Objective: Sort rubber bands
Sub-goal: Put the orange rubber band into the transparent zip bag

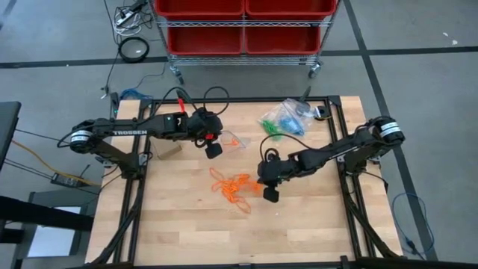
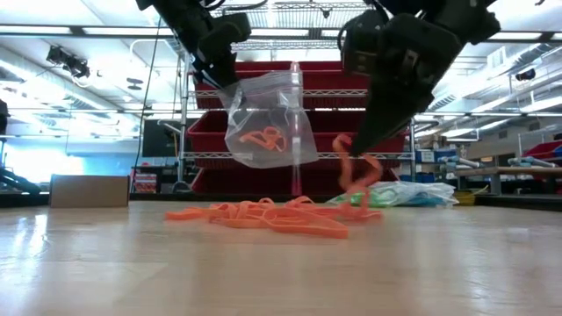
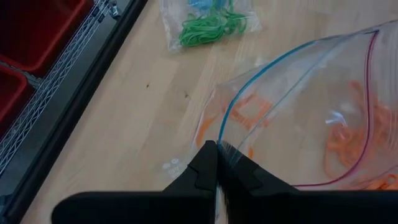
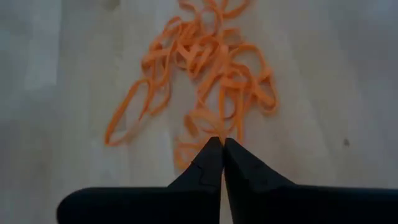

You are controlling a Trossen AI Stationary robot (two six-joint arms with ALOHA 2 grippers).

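Many orange rubber bands (image 1: 233, 187) lie clumped at the tabletop's (image 1: 299, 224) centre in the high view. Right gripper (image 1: 263, 185), closed, pinches a few at the clump's right edge. Left gripper (image 1: 214, 143), closed, grips a clear bag (image 2: 268, 123) upper centre.

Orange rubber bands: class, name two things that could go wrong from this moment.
1. The right gripper pinches only a few orange rubber bands, hanging loose; they may slip back onto the pile.
2. The left gripper holds the clear bag by one edge, so its mouth may sag shut before the bands arrive.
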